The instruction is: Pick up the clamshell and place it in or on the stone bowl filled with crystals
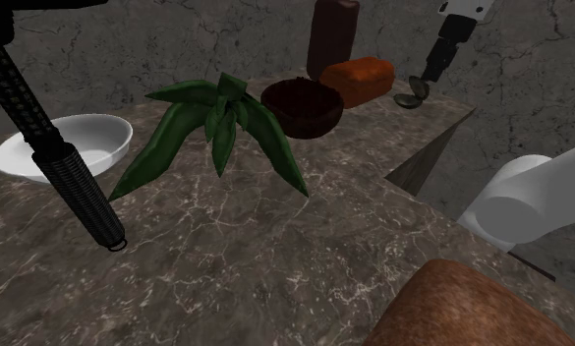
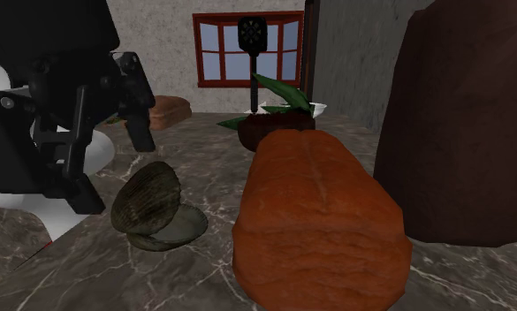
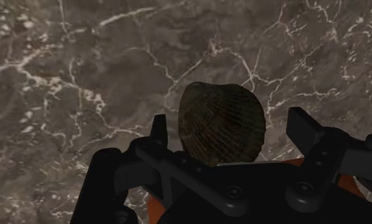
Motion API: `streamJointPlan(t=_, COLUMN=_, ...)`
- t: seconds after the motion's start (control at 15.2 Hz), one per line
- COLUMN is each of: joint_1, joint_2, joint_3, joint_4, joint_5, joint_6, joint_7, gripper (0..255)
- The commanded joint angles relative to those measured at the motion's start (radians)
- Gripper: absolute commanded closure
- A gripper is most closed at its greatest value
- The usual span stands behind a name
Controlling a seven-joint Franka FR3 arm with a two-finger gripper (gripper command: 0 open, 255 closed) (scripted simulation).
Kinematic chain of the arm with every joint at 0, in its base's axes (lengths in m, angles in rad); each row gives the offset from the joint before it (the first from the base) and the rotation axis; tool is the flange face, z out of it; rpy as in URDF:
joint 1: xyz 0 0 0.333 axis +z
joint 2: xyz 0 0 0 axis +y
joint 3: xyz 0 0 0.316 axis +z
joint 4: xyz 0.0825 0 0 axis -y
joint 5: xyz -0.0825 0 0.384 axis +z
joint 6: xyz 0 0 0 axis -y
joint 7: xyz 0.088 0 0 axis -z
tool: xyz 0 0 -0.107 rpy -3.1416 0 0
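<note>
Wrist view: all-black claw [image 3: 230, 129], open and empty, straddles a ridged olive-brown clamshell [image 3: 221, 121] near the marbled table's [image 3: 82, 63] edge. Apparently the grasping step; next, lower and close.

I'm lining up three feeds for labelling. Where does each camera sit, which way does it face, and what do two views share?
Shoulder view: behind the white arm at lower right, looking down over the counter toward the gripper.
Second exterior view: low on the counter, facing the window past the loaf; gripper at its left.
Wrist view: on the gripper, looking down; open fingers flank the clamshell.
All share the clamshell.
</note>
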Motion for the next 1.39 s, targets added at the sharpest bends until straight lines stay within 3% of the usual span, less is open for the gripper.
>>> streamJointPlan(t=0.0, joint_1=-0.001, joint_2=-0.002, joint_3=-0.002, joint_4=-0.025, joint_5=-0.002, joint_6=0.021, joint_7=-0.001, gripper=0)
streamJointPlan(t=0.26, joint_1=-0.006, joint_2=-0.014, joint_3=0.0, joint_4=-0.095, joint_5=-0.006, joint_6=0.08, joint_7=0.003, gripper=0)
streamJointPlan(t=0.79, joint_1=-0.005, joint_2=-0.014, joint_3=0.0, joint_4=-0.095, joint_5=-0.006, joint_6=0.08, joint_7=0.003, gripper=0)
streamJointPlan(t=0.86, joint_1=-0.005, joint_2=-0.014, joint_3=0.0, joint_4=-0.095, joint_5=-0.006, joint_6=0.08, joint_7=0.003, gripper=255)
streamJointPlan(t=1.32, joint_1=-0.006, joint_2=-0.015, joint_3=0.0, joint_4=-0.096, joint_5=-0.006, joint_6=0.08, joint_7=0.003, gripper=255)
